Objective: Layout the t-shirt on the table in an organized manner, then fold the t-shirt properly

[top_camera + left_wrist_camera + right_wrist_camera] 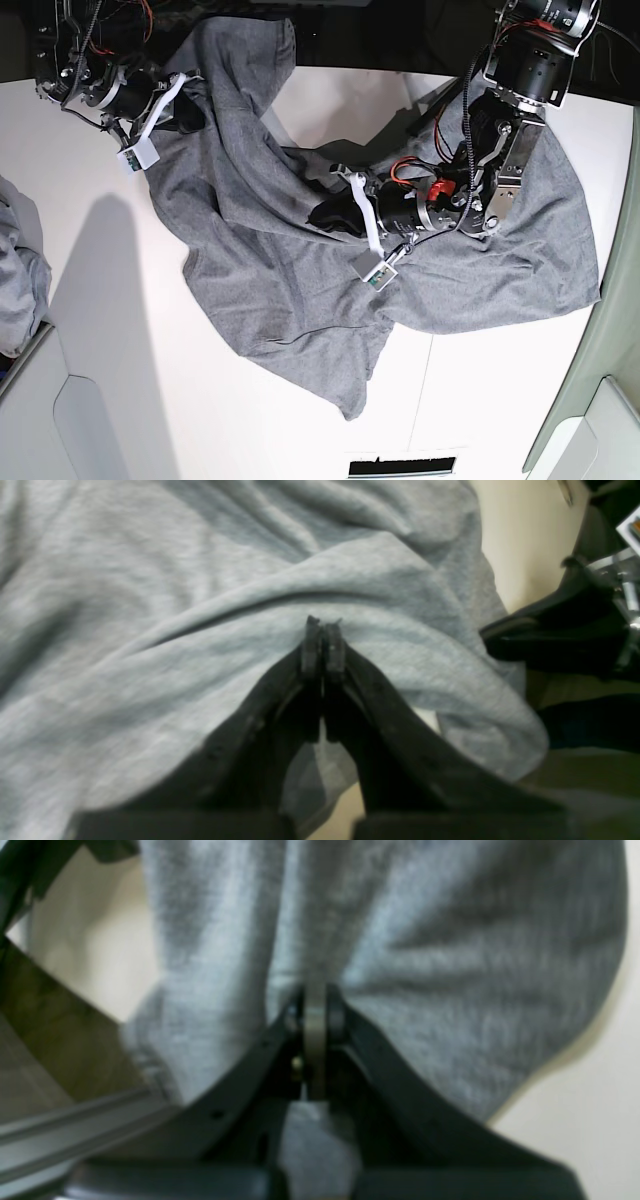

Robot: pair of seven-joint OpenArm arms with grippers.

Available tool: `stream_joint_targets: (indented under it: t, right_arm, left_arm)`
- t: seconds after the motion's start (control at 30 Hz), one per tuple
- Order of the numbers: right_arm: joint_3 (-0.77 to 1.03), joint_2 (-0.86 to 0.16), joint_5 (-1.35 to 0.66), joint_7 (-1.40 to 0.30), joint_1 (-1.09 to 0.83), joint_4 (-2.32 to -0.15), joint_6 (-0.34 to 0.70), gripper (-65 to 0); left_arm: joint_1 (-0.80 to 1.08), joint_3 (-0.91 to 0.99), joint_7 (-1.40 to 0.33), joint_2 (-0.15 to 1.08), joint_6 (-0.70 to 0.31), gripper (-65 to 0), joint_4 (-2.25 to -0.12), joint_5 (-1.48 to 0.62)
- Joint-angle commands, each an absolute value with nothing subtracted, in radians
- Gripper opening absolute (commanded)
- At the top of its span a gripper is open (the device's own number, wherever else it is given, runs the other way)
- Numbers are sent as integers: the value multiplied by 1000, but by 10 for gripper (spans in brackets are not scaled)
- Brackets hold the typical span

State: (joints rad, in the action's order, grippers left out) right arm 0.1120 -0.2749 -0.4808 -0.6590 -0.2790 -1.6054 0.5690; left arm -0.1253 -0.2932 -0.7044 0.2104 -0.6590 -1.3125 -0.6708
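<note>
Fabric pinched in both tools — left tool (324, 630) mid-shirt, right tool (315, 1005) at the far edge — so the crumpled t-shirt (300, 270) can spread across the surface (130, 330).

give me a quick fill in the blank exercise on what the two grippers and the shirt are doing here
1. Both grippers are shut on the grey ____.
2. In the base view, the left gripper pinches fabric near the shirt's middle, while the right gripper holds it near the table's ____ edge.
3. The t-shirt is not yet flat; it lies ____ on the white table.
4. At the base view's left edge lies a second pile of ____.

Missing words: t-shirt; far; crumpled; cloth
</note>
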Motion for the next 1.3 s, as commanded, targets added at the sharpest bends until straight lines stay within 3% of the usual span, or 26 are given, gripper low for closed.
stream_joint_targets:
  t: [0.0,0.27,0.47,0.63,0.83,1.1,1.27]
  right_arm:
    - [118,-286,-504,-633,-263,-1657,576,-650]
    - [160,-280,-466,-575,-77,-1695,546,-650]
    - [135,-230,-420,-575,154,-1419,547,-650]
    - [30,-204,-341,-572,297,-1131,548,-650]
    - [-65,-205,-221,-506,379,-956,542,-650]
    - [-64,-287,-162,-493,416,-946,436,-650]
    - [-63,-376,-146,-494,422,-946,403,-650]
  left_arm:
    - [-144,-290,-686,201,-667,-634,-1326,-692]
    - [-113,-295,-685,178,-670,-634,-1326,-690]
    - [-114,-293,-685,239,-698,-635,-1353,-714]
    - [-113,-280,-685,360,-698,-635,-1401,-759]
    - [-59,-102,-685,461,-698,-635,-1398,-779]
    - [89,169,-685,536,-698,-635,-1390,-751]
    - [146,215,-696,577,-698,-635,-1390,-790]
